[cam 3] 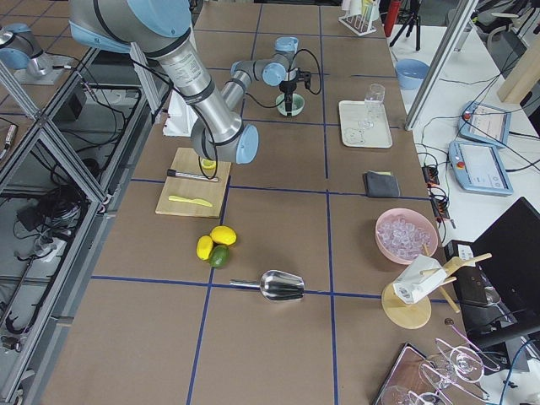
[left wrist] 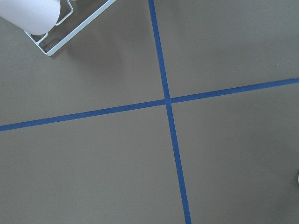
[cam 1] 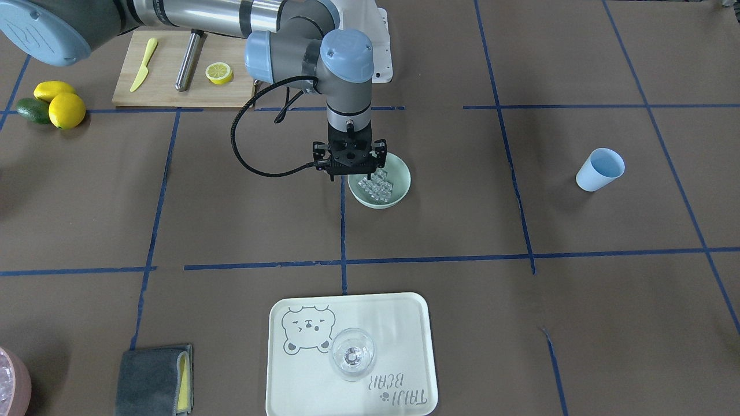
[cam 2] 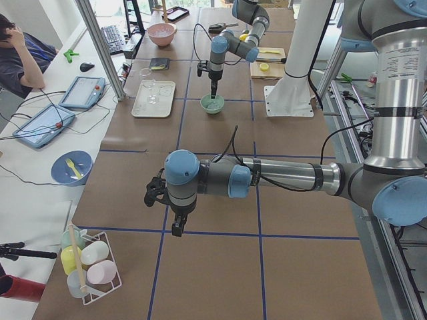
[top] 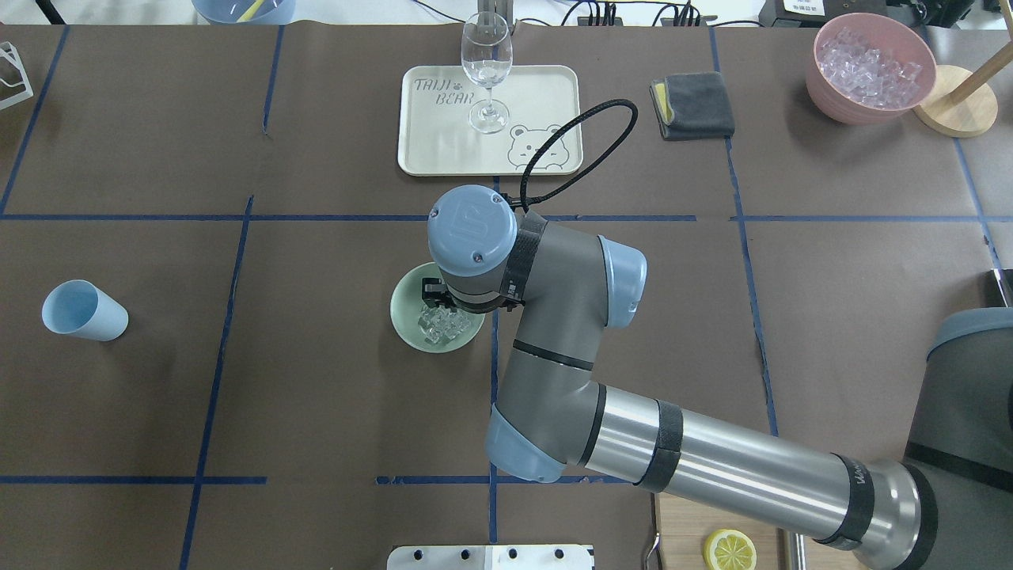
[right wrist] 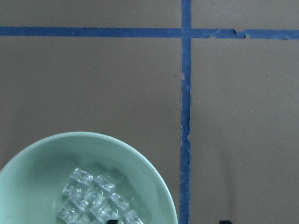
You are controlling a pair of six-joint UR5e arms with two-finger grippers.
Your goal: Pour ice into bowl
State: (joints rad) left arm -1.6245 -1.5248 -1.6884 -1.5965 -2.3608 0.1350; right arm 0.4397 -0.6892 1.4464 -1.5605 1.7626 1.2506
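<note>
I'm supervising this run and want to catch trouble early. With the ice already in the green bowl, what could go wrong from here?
1. The right pincer hangs open astride the rim of the bowl, with one fingertip over the ice. A sideways retreat might hook the rim and drag or tip the bowl.
2. The blue cup stands upright and could tip over if bumped.
</note>
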